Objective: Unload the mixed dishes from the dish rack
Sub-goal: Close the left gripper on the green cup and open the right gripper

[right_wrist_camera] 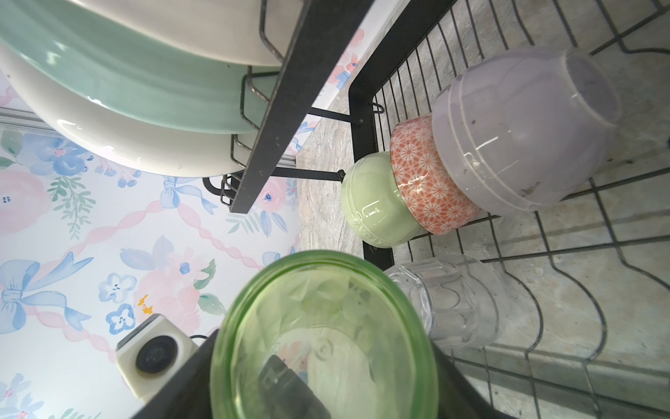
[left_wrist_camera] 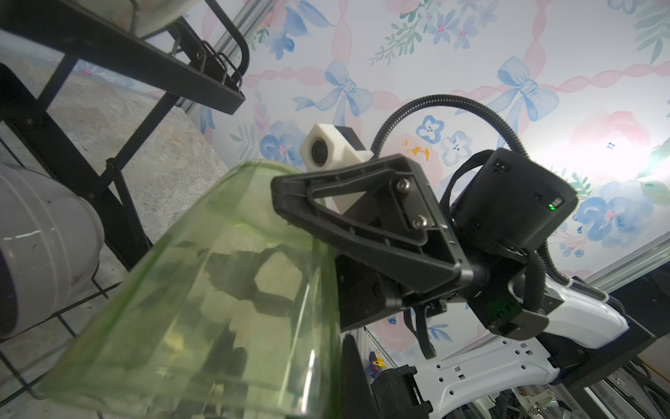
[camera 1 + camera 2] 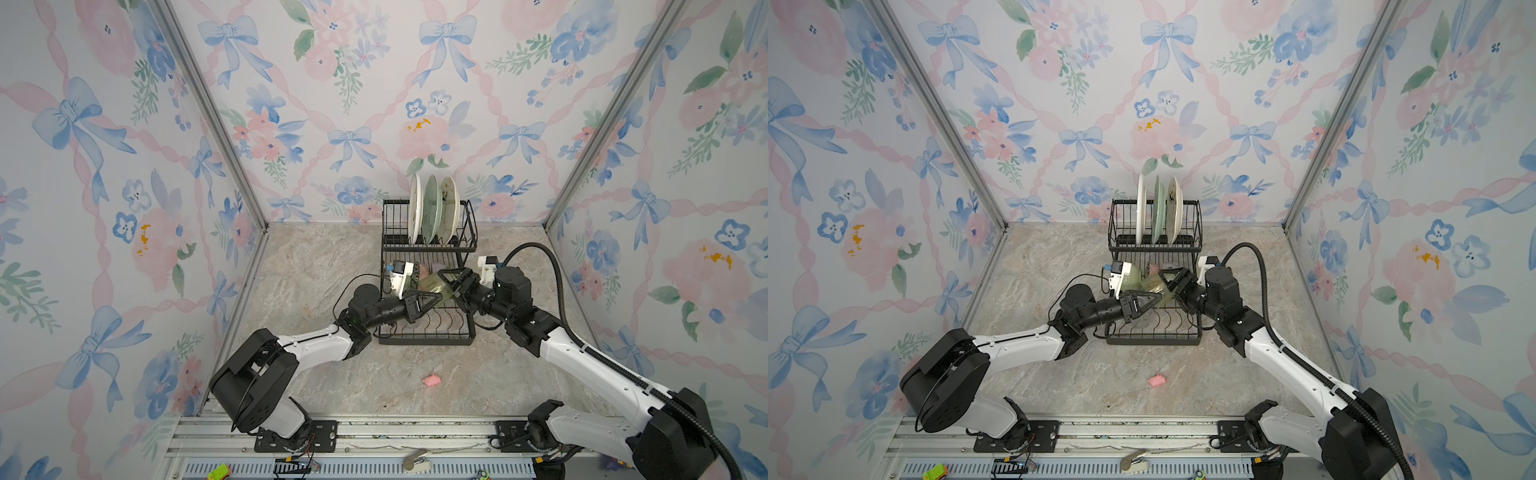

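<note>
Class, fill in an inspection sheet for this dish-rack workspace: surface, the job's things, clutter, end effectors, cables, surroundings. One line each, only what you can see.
Surface: marbled tabletop, no spills seen.
Job's things: dish rack; three plates upright in its upper tier; nested bowls and clear glass on the lower tier; green tumbler held over the lower tier.
Clutter: small pink lump in front of the rack.
End effectors: right end effector clasps the tumbler; left end effector shut, seemingly pinching its wall.
Cables: black conduit arches over the right arm; thin cable loops by the left wrist.
Surroundings: floral walls; metal rail at front.
</note>
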Motion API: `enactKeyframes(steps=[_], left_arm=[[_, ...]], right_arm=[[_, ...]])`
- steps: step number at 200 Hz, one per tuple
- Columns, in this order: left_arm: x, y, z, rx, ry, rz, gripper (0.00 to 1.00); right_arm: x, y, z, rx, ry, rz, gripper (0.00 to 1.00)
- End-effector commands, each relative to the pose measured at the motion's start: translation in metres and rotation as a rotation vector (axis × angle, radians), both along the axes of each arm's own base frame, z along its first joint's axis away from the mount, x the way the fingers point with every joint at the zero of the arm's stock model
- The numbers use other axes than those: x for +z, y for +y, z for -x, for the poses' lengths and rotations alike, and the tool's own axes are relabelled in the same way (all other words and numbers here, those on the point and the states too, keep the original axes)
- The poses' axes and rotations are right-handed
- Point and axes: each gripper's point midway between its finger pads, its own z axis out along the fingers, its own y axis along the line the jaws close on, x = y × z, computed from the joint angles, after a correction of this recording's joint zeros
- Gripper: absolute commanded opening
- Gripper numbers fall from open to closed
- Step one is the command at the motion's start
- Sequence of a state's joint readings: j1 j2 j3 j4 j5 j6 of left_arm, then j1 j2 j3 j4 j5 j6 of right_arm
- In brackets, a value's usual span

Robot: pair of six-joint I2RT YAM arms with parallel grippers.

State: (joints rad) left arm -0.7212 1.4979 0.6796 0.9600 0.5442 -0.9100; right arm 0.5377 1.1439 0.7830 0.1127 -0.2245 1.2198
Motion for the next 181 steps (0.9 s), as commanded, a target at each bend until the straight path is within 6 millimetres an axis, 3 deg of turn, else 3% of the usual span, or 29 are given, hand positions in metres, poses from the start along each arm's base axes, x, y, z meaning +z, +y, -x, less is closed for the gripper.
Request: enactKeyframes(steps=[1, 21, 59, 102, 147, 181], left_arm=[[0.019, 0.008, -0.008, 0.06, -0.062, 0.033, 0.0], [0.02, 0.01, -0.007, 0.068, -0.065, 0.034, 0.0], [0.02, 0.016, -0.006, 0.093, -0.08, 0.028, 0.0], [0.017, 0.022, -0.006, 0.125, -0.091, -0.019, 0.0], [0.007, 0.037, -0.009, 0.205, -0.087, -0.115, 0.0], [-0.014, 0.073, -0.023, 0.397, -0.036, -0.318, 0.0]], right_arm=[[-0.004, -0.003, 0.009, 0.02, -0.007, 0.055, 0.47], [-0.004, -0.004, 0.01, 0.018, -0.009, 0.055, 0.51], [-0.003, -0.008, 0.012, 0.01, -0.017, 0.077, 0.76], [-0.005, -0.012, 0.013, -0.003, -0.023, 0.103, 0.92], [-0.007, -0.023, 0.015, -0.016, -0.048, 0.198, 0.98], [-0.01, -0.044, 0.021, -0.044, -0.084, 0.447, 0.98]])
